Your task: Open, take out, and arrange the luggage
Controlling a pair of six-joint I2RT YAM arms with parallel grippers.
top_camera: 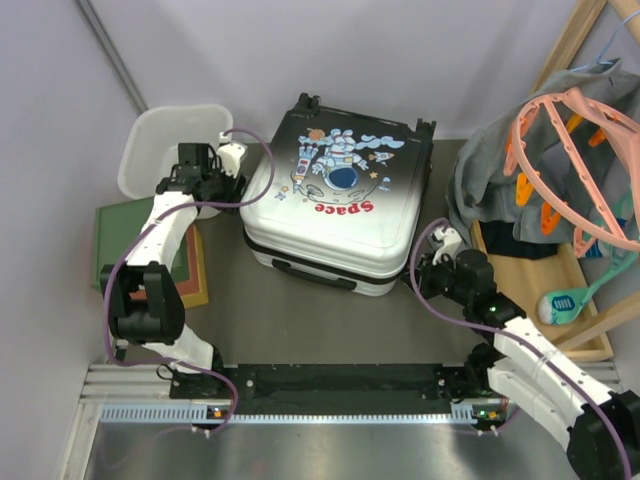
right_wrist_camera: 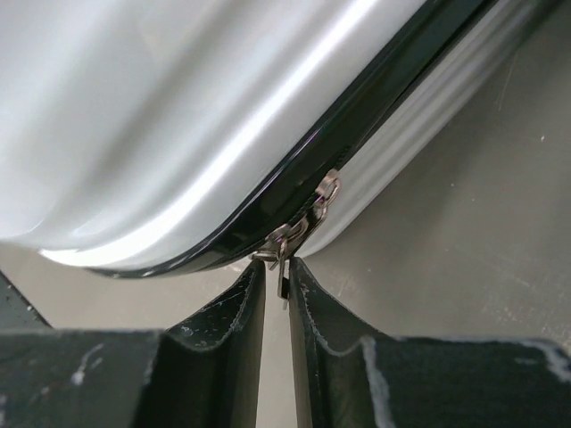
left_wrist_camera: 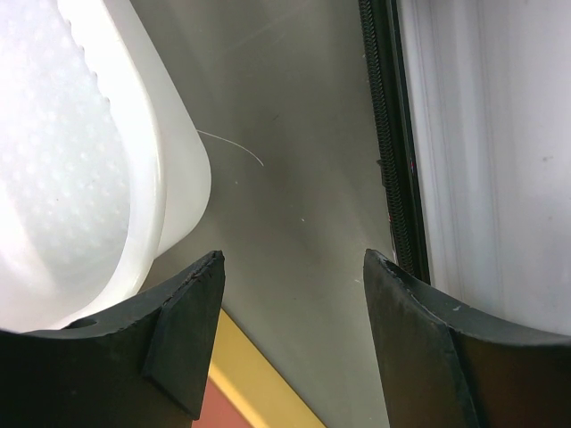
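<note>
Clearly the work is only beginning: the luggage [top_camera: 335, 200] is lying flat in the middle of the table [top_camera: 300, 330] with its astronaut print facing up. As far as the overhead view is showing, the two shells are meeting all the way round, so nothing is being taken out or arranged yet. The right gripper [right_wrist_camera: 277, 267] is sitting at the case's near right corner. Its fingers are standing almost together with only a thin slit between them, and a zipper pull [right_wrist_camera: 287, 239] is hanging into that slit. Whether the pads are actually pinching the tab is not showing. The left gripper [left_wrist_camera: 294, 267] is hovering with its fingers well apart and nothing between them. It is over bare table between the white basket [left_wrist_camera: 169, 187] and the case's left edge, where the closed zipper track [left_wrist_camera: 385, 134] is running. Judging from this, unzipping is the step in hand, and lifting the lid, emptying the case and arranging are all remaining.
</note>
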